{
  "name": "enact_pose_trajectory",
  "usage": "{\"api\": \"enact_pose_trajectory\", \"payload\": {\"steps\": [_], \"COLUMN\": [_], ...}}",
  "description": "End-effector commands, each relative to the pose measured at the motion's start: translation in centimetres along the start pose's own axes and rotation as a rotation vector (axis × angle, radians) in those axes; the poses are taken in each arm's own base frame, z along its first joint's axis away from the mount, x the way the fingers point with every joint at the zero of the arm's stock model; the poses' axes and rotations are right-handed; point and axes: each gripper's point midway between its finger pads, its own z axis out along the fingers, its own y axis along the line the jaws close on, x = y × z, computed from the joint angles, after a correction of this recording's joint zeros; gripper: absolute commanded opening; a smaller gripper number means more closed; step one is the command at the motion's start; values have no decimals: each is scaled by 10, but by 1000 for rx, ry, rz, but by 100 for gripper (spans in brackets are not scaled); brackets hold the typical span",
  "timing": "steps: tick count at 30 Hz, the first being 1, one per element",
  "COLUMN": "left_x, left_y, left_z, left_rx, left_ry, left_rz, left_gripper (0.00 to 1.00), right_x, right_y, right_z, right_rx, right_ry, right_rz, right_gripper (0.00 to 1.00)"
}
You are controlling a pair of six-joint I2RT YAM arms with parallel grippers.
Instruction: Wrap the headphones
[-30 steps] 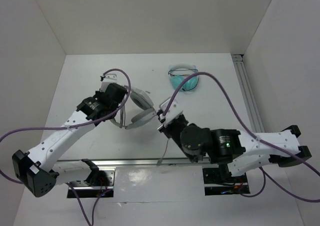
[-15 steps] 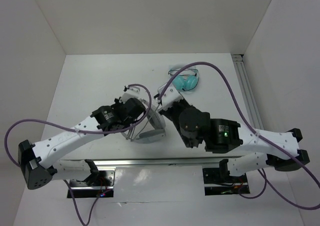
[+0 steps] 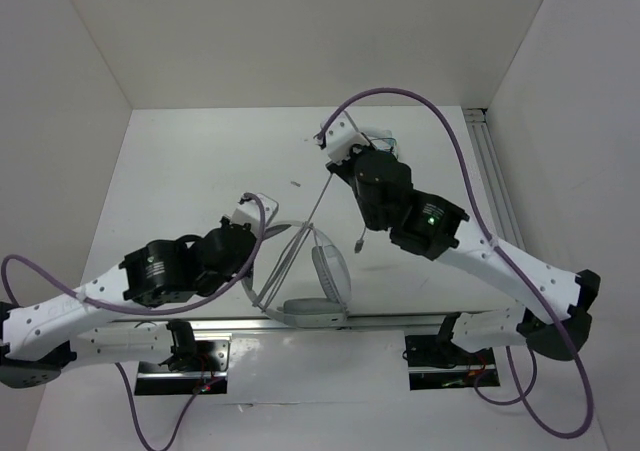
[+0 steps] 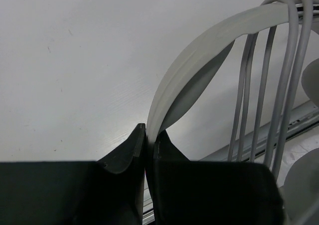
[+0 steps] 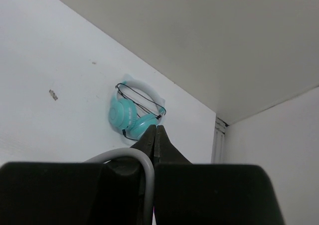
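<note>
- Clamped on the thin edge of the headband (image 4: 199,50) with the left gripper (image 4: 148,135), jaws closed tight with nothing but that strip between them.
- Placed toward the near edge of the table (image 3: 180,171), close to the rail (image 3: 230,323) and between the two arms: the headphones (image 3: 330,271).
- Looped over the headband in several side-by-side turns of cable (image 4: 269,95).
- Drawn from there in one strand up and away to the right gripper (image 5: 155,132), raised toward the back of the table.
- Pressed fully together at the right jaws, with the cable pinched between them and curving out in an arc near their base.
- Beyond those fingertips, flat by the back wall, well apart: teal headphones (image 5: 130,114).
</note>
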Motion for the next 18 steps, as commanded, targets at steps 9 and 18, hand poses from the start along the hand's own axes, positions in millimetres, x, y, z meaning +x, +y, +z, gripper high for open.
{"api": "enact_pose_trajectory", "payload": {"steps": [9,18], "left_x": [-52,-125], "left_y": [3,-6], "left_z": [-68,-106], "left_rx": [231,352], "left_ry": [-177,-381], "left_rz": [-87,-195], "left_gripper": [0,0], "right_x": [36,54], "right_y": [23,119], "right_z": [104,66], "right_rx": [-196,-853], "right_ry": [34,-172], "right_rz": [278,564], "right_gripper": [0,9]}}
